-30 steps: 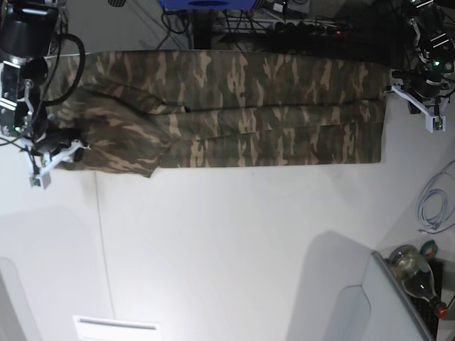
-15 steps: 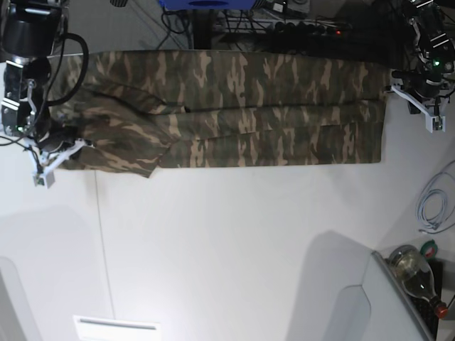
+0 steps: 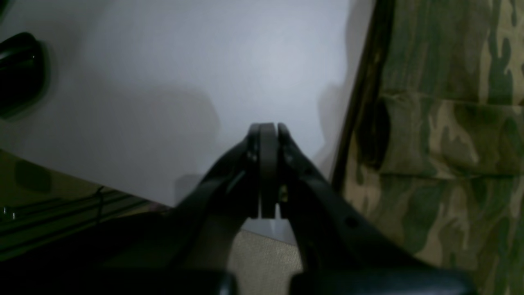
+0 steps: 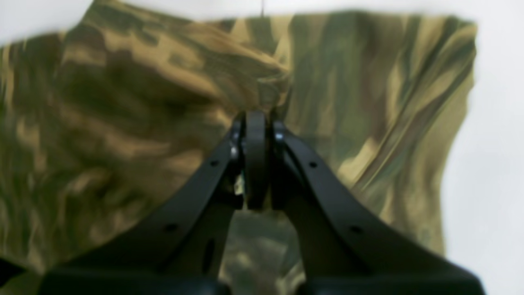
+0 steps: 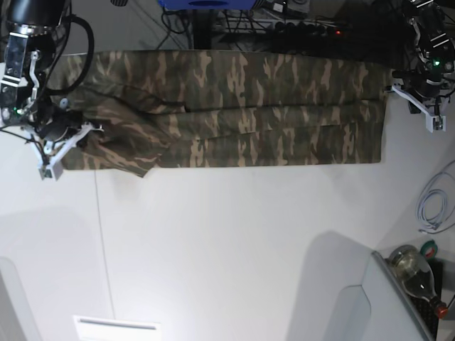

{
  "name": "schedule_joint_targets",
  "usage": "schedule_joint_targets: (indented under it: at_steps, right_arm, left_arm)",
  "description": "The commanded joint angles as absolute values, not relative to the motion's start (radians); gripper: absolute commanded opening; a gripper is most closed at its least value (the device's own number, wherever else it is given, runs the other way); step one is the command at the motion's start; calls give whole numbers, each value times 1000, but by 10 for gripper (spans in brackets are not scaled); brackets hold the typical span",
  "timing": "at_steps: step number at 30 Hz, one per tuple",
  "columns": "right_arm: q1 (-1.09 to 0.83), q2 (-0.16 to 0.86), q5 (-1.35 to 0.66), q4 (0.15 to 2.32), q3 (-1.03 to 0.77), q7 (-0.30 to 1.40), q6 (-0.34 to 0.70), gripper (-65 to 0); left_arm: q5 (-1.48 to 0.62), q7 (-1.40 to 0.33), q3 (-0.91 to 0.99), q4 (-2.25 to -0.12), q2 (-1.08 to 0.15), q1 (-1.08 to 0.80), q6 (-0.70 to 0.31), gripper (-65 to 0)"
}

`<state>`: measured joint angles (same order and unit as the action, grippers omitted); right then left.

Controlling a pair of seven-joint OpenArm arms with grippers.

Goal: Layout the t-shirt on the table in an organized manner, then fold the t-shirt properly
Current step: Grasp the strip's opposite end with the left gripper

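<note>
Camouflage cloth of the t-shirt point(image 5: 242, 114) lies stretched along the far side of the white worktop point(image 5: 227, 241). Right tool point(image 4: 256, 123) is pinched closed on a bunched fold at the shirt's sleeve end; left tool point(image 3: 268, 131) is closed, empty, just beside the hem

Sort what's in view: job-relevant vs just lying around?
Job:
t-shirt
table
right gripper, shut on the t-shirt
left gripper, shut, empty

Lying about:
bottle
white cable
power strip
</note>
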<state>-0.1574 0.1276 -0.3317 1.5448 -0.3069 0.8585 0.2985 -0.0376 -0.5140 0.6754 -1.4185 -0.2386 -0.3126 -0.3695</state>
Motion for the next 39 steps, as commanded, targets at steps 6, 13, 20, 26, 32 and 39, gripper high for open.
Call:
schedule_joint_targets:
  at_steps: [6,13,20,26,32,39]
  right_arm:
    - [-222,120,-341,1612,-314,862,303,-638]
    - [-309,116,-341,1710,-314,863,303,-638]
    - [-418,114,-341,1824,-311,863,300,-638]
    - [-444,84,-337,1774,-315,855,300,-629]
    - [-437,81,-337,1758,-315,855,297,-497]
    - [-473,59,-337,1888,-328,750,305,-291]
  left_arm:
    - [-44,-499,682,-1432,-259,-308,-364,-650]
    - [-42,-499,682,-1432,-259,-308,-364,-650]
    - [-42,-499,682,-1432,-259,-308,-364,-650]
    - [-42,-499,680,-1432,-257,-308,-364,-650]
    - [-44,-499,687,-1443,-254,-318,-372,-650]
    - [-44,-501,756,-1440,-252,-341,-608,-650]
